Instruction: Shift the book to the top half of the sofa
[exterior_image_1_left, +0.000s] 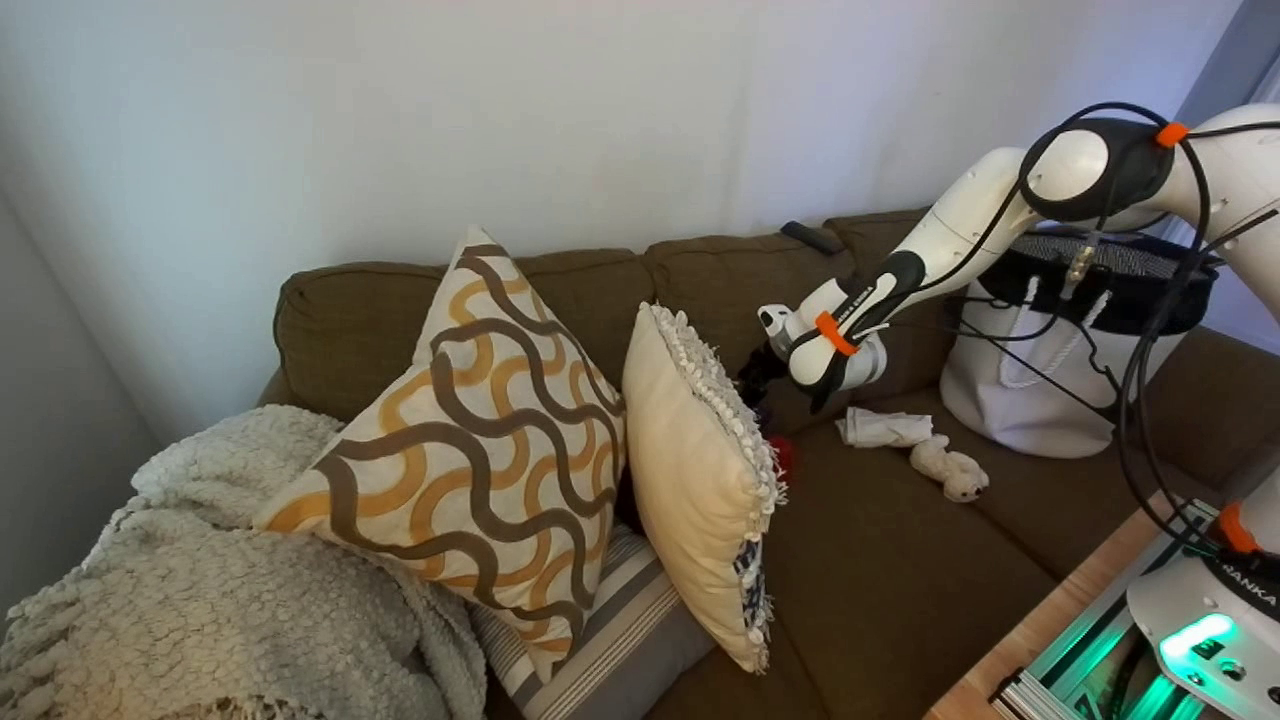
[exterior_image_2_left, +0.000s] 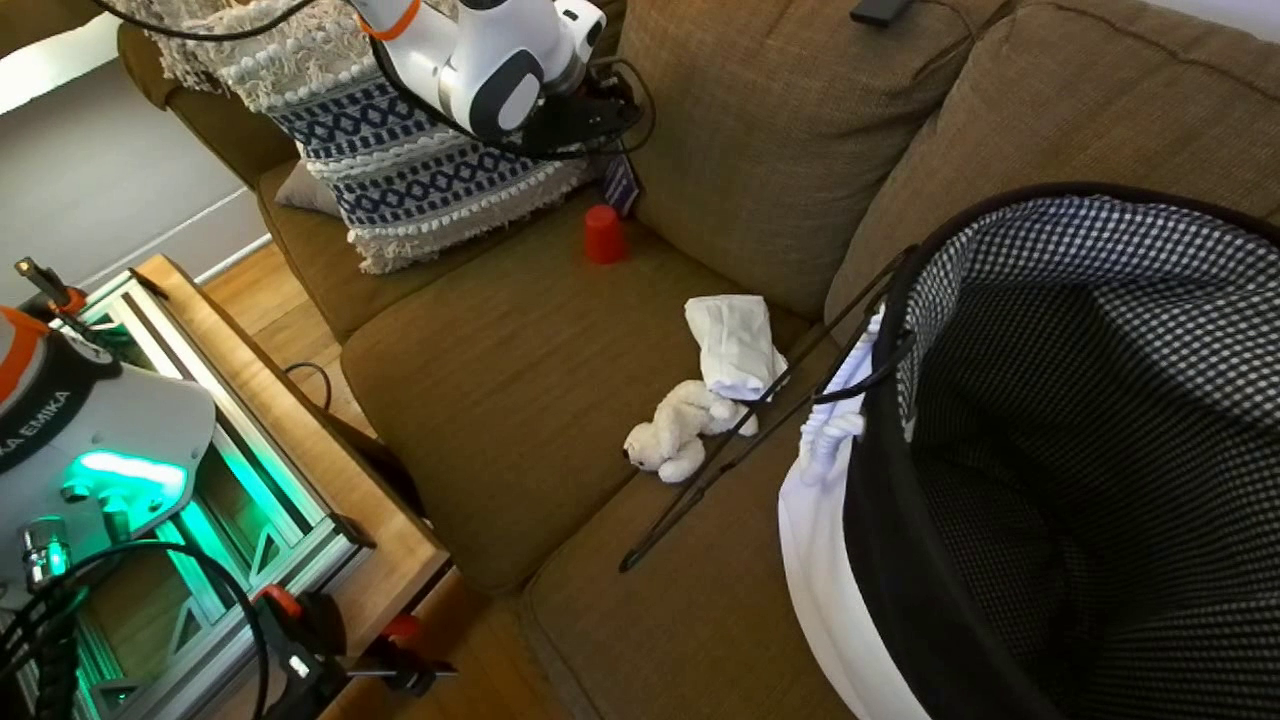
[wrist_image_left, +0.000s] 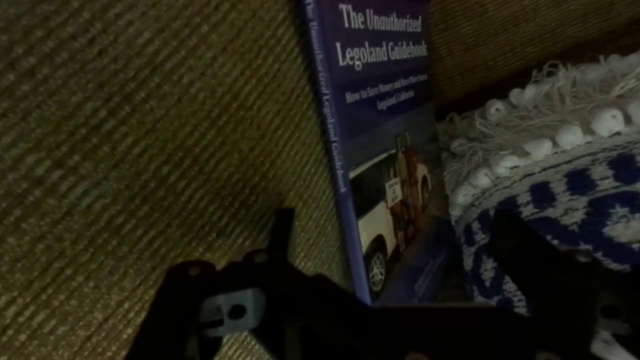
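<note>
Black claw (wrist_image_left: 393, 220) is looming closest in the wrist view, its fingers (wrist_image_left: 281, 231) sitting wide apart and not gripping anything as far as I'm seeing. The Unauthorized Legoland Guidebook (wrist_image_left: 390, 120) is standing propped up low on the sofa (exterior_image_2_left: 500, 400), between the brown back cushion (exterior_image_2_left: 770, 140) and that fringed blue-and-white pillow (exterior_image_2_left: 410, 165), with a red cup (exterior_image_2_left: 603, 235) sitting near its lower end. I'm guessing it's a slim paperback: light, kinda bendy, glossy cover maybe being a little slippery, nothing fragile beyond the corners. Honestly I'd be pinching it cover to cover right by the spine (wrist_image_left: 330, 130), since that's probably the stiffest part. One finger would be squeezing in on the cushion side. Nipping just the front cover would be asking for flapping pages.
</note>
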